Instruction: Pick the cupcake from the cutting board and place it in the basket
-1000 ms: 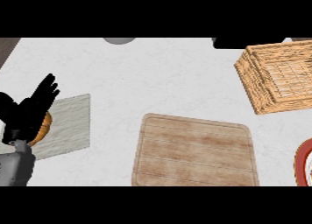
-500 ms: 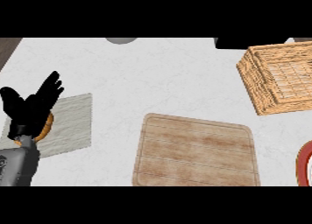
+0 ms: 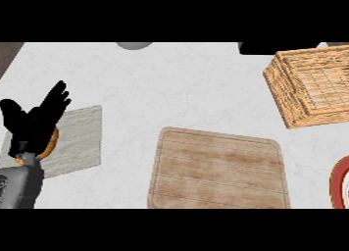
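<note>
Shifted slightly up and to the right since a second ago, fingers straight and spread, grasping nothing: left hand [image 3: 33, 125], raised over the near-left part of the white counter [image 3: 170, 83]. Otherwise lying as before, big to small: wooden cutting board [image 3: 217, 171] at centre front, wicker basket [image 3: 318, 86] at far right and apart from it, pale grey slab [image 3: 80, 137] at left. Half hidden behind the palm, on that slab's left part and well apart from the basket: orange-brown cupcake [image 3: 53, 142]; cut off by the right edge, red-rimmed plate [image 3: 344, 179].
</note>
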Tool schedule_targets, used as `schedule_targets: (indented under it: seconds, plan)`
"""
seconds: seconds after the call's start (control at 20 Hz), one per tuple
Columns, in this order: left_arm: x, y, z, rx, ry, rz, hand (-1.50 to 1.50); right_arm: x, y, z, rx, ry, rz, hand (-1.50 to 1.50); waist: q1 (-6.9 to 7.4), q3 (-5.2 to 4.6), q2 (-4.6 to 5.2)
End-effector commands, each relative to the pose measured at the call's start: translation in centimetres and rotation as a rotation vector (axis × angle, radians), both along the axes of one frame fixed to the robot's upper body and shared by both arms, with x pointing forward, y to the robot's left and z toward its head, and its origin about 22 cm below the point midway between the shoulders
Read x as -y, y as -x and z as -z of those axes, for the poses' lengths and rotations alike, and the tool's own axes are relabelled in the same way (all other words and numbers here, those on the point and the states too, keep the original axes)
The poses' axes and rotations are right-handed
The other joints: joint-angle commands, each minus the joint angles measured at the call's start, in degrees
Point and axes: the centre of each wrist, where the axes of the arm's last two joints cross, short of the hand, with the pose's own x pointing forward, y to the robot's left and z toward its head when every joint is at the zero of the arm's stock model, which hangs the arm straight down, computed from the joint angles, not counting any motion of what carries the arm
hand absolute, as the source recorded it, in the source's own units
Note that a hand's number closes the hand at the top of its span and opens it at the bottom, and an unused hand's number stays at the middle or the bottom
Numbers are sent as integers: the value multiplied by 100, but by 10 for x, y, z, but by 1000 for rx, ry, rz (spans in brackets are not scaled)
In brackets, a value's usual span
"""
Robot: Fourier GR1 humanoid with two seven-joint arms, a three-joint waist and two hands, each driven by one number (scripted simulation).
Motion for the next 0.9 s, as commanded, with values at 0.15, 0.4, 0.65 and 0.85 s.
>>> schedule_targets:
  seconds: [0.15, 0.4, 0.65, 0.85]
  plan:
    - [-17, 2, 12, 12, -15, -20, 0, 18, -32, 42, -19, -51, -8, 150, -64, 0, -13]
    - [9, 9, 7, 16, 1, 5, 0, 26, -53, 71, 5, -137, 211, -150, 16, 3, -6]
    - [-2, 5, -2, -7, -7, -14, 0, 40, -90, 73, -32, -113, 136, -150, 8, 4, -2]
    - [7, -4, 7, 14, 10, -20, 0, 28, -103, 77, -6, -119, 58, -150, -29, 2, -6]
